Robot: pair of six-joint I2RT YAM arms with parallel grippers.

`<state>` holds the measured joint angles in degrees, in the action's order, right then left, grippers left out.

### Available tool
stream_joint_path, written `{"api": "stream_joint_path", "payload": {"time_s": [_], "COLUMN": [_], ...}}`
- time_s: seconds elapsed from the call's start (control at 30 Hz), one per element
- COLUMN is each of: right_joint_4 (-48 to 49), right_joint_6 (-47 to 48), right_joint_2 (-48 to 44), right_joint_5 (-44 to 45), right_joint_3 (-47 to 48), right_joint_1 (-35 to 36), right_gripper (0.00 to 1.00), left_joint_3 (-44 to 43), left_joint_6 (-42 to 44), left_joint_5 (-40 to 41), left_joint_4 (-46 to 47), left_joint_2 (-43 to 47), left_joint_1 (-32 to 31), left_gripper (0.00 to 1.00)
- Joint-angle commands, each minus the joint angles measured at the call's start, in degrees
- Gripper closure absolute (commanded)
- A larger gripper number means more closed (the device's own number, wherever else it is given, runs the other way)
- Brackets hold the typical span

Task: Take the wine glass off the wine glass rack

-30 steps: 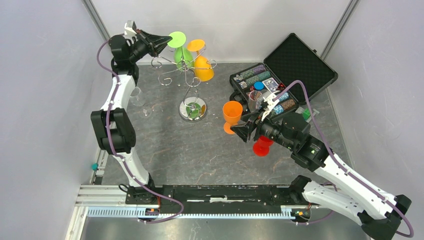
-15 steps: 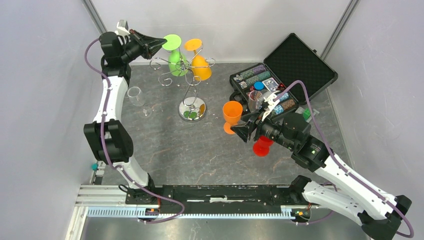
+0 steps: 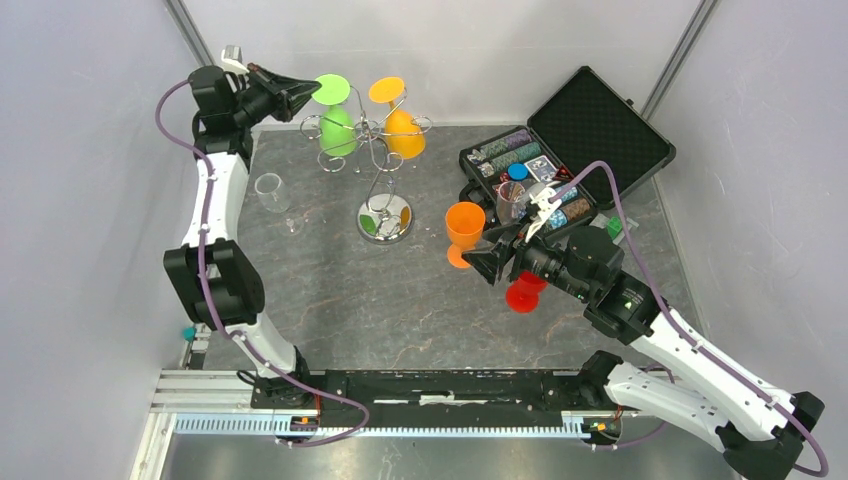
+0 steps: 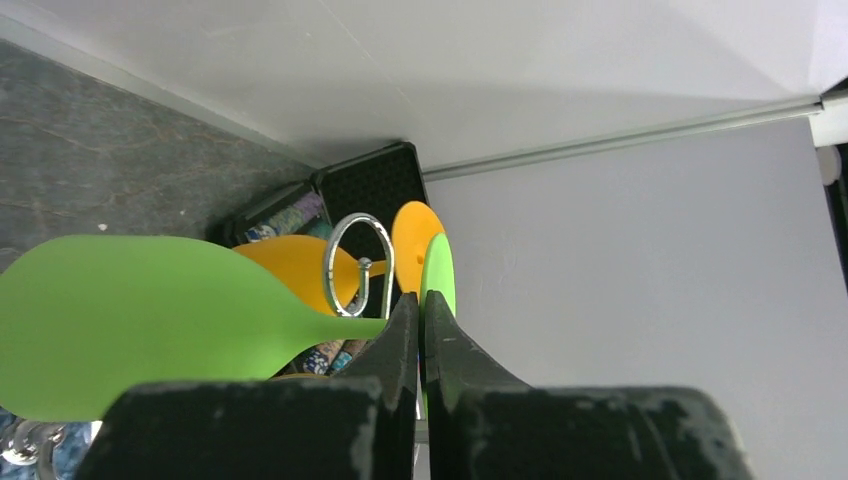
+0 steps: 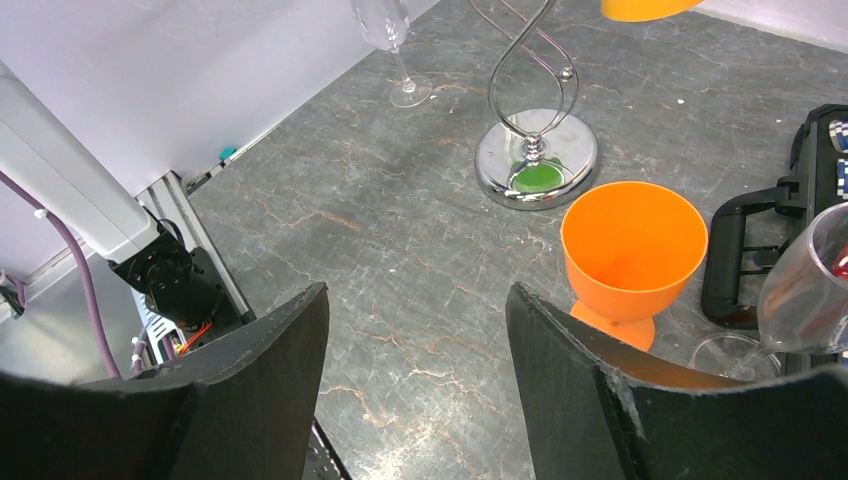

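The chrome wine glass rack (image 3: 376,150) stands at the back centre on its round base (image 3: 386,220). An orange wine glass (image 3: 403,130) hangs upside down from it. My left gripper (image 3: 303,94) is shut on the foot of a green wine glass (image 3: 337,128), held upside down at the left edge of the rack's arms. In the left wrist view the gripper (image 4: 421,303) pinches the edge-on foot, with the green glass bowl (image 4: 140,325) to the left and a rack loop (image 4: 357,265) just behind the stem. My right gripper (image 3: 489,263) is open and empty above the table.
An orange cup (image 3: 464,228) stands just left of my right gripper, a red glass (image 3: 522,293) under that arm. A clear wine glass (image 3: 270,190) stands at the left. An open black case (image 3: 590,130) of poker chips lies at the back right, a clear glass (image 3: 508,200) beside it.
My left gripper has moved left and slightly toward the front, drawing the green wine glass leftward along the rack's arms. The right arm has not moved.
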<state>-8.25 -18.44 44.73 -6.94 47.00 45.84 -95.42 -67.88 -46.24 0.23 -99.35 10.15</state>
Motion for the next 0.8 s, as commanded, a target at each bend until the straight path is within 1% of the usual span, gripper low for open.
{"api": "stream_joint_path", "payload": {"time_s": [0.0, 0.07, 0.17, 0.27, 0.33, 0.4, 0.5, 0.6, 0.67, 0.77], "right_joint_4": [1.6, 1.7, 1.8, 2.9, 3.7, 3.8, 5.1, 9.4, 15.5, 26.8], "right_joint_6": [-0.5, -0.5, -0.4, -0.2, -0.1, -0.3, -0.6, -2.5, -5.2, -9.8], "right_joint_2": [-1.0, -1.4, -2.1, -2.6, -2.8, -2.7, -2.8, -3.5, -5.0, -6.8], "right_joint_5": [0.3, 0.3, 0.2, -0.3, 0.1, 1.5, 2.4, 2.9, 3.9, 5.1], "right_joint_3": [-0.4, -0.7, -0.9, -1.2, -1.4, -1.5, -1.7, -2.8, -5.1, -9.6], "right_joint_1": [0.0, -0.1, -0.1, 0.0, 0.0, -0.1, -0.1, -0.1, -0.1, -0.1], "right_gripper": [0.29, 0.27, 0.19, 0.10, 0.02, 0.02, 0.02, 0.02, 0.02, 0.02], "left_joint_3": [-3.7, -4.7, -5.6, -6.6, -7.5, -7.9, -7.6, -6.4, -5.0, -1.8], "left_joint_6": [7.1, 9.2, 11.0, 12.2, 12.9, 12.8, 10.3, 5.5, 0.4, -10.5], "left_joint_5": [4.2, 5.4, 6.5, 6.9, 7.1, 6.6, 4.8, 2.9, 1.3, -1.1], "left_joint_4": [-5.3, -8.0, -11.0, -12.9, -14.1, -13.9, -10.9, -5.3, 0.2, 12.2], "left_joint_2": [4.8, 5.7, 7.1, 9.2, 10.9, 12.9, 16.6, 20.6, 22.8, 26.1], "left_joint_1": [1.6, 2.8, 5.9, 8.7, 9.8, 10.4, 10.6, 10.6, 10.5, 10.6], "left_gripper": [0.98, 0.98, 0.98, 0.98, 0.98, 0.98, 0.98, 0.98, 0.98, 0.98]}}
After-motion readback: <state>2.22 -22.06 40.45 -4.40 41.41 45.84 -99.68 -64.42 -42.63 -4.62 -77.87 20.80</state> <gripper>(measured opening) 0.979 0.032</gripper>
